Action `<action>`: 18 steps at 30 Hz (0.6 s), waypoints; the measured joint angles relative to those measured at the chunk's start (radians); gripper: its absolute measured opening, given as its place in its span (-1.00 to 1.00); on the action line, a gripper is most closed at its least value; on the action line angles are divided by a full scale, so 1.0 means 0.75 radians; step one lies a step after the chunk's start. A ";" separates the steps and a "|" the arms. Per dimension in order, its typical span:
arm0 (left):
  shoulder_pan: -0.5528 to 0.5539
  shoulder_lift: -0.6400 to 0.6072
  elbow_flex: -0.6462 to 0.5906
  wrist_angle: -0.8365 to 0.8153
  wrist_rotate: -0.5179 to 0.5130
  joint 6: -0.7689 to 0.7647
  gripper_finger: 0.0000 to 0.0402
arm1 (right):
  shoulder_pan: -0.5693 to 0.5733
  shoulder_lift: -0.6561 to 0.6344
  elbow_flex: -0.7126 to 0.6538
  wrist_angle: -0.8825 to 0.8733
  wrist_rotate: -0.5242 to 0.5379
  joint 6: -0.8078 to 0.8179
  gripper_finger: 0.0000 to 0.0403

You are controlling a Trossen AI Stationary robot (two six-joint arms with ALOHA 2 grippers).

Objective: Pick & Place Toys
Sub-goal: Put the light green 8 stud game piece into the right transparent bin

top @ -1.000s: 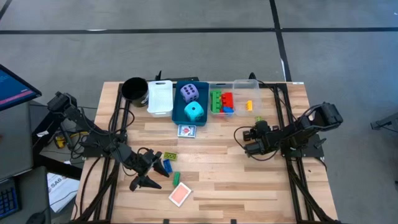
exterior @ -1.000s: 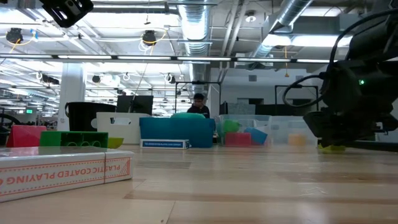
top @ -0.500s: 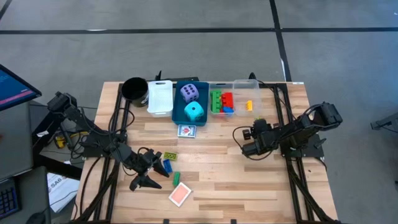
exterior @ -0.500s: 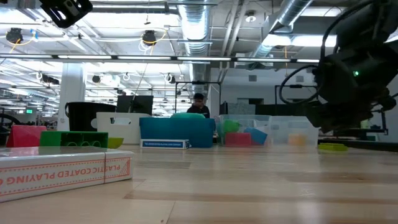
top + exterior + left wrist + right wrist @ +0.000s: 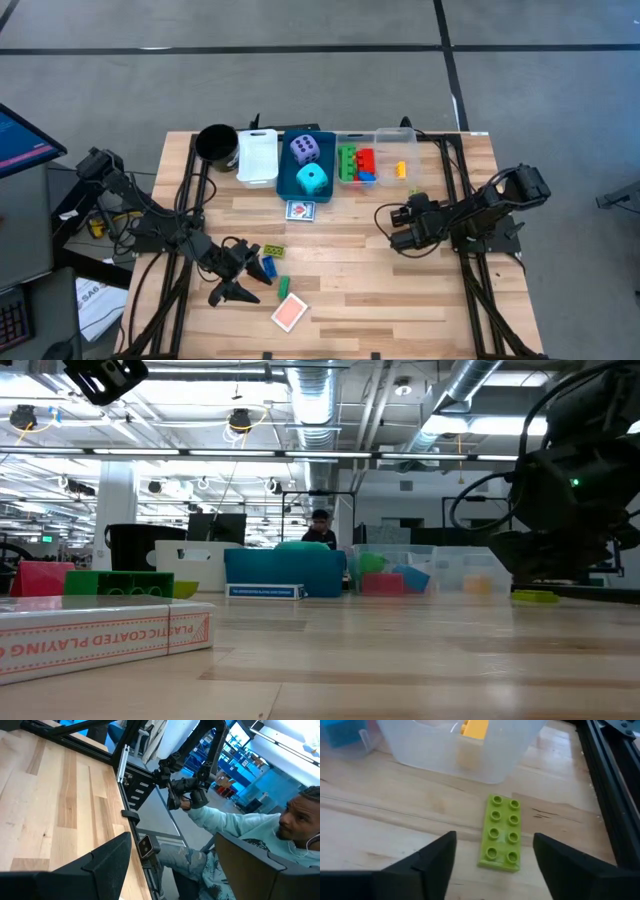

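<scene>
A lime flat brick (image 5: 501,832) lies flat on the table in front of a clear bin (image 5: 460,755); the low view shows the lime brick (image 5: 535,597) under my right gripper (image 5: 560,560). My right gripper (image 5: 495,840) is open, its fingers on either side of the brick's near end and clear of it. My left gripper (image 5: 232,285) hovers open near the front left, with nothing between its fingers. Beside it lie a blue brick (image 5: 268,267), a small green brick (image 5: 283,286), a lime brick (image 5: 273,249) and a red card box (image 5: 290,313).
Along the far edge stand a black cup (image 5: 216,143), a white bin (image 5: 258,155), a blue bin (image 5: 290,185) with a purple and a cyan die, and clear bins (image 5: 378,140) with bricks. A card pack (image 5: 300,211) lies mid-table. A person sits beyond the table's edge (image 5: 235,835).
My right gripper has tipped up a little from the lime flat brick. The brick was under the gripper's dark bulk a second ago and now lies in plain sight on the table.
</scene>
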 joint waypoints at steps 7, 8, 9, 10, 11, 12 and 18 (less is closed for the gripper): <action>0.000 0.000 0.000 0.001 0.000 -0.001 0.40 | -0.002 0.000 0.000 0.015 -0.019 0.000 0.50; 0.000 0.000 0.000 0.001 0.000 -0.001 0.40 | -0.003 0.000 0.000 0.016 -0.024 0.000 0.51; 0.000 0.000 0.000 0.001 0.000 -0.001 0.40 | -0.006 0.000 0.000 0.017 -0.034 0.000 0.51; 0.000 0.000 0.000 0.001 0.000 -0.001 0.40 | -0.011 -0.001 -0.002 0.022 -0.046 0.000 0.52; 0.000 0.000 0.000 0.001 0.000 -0.001 0.40 | -0.017 0.000 -0.007 0.031 -0.053 -0.001 0.52; 0.000 0.000 0.000 0.001 0.000 -0.001 0.40 | -0.023 -0.001 -0.016 0.043 -0.058 0.000 0.52; 0.000 0.000 0.000 0.001 0.000 -0.006 0.40 | -0.050 -0.005 -0.117 0.222 -0.064 0.006 0.52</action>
